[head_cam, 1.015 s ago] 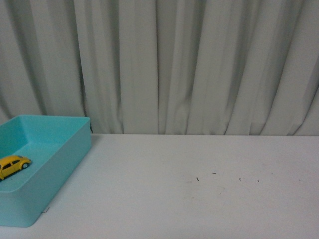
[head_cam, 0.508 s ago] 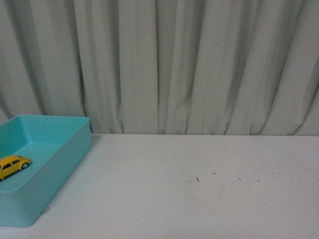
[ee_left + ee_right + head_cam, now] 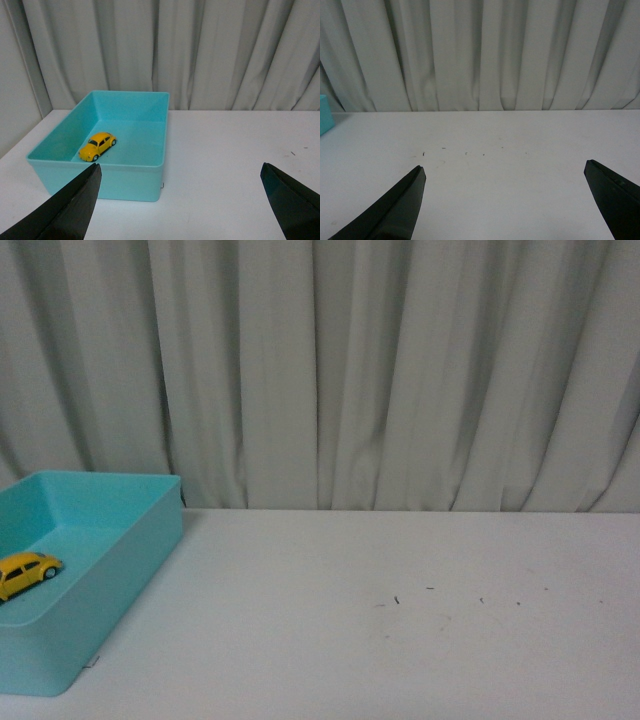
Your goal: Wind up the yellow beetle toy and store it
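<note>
One yellow beetle toy (image 3: 97,146) sits on its wheels inside one teal bin (image 3: 135,175); two grippers, left gripper (image 3: 180,200) and right gripper (image 3: 502,200), both spread wide, empty.

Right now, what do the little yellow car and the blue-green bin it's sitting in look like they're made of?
The yellow beetle toy looks like painted die-cast metal or hard plastic: glossy shell, dark windows; which one can't be told. The turquoise bin looks like moulded plastic: uniform colour, smooth matte-satin walls, rounded corners, thin even rim.
</note>
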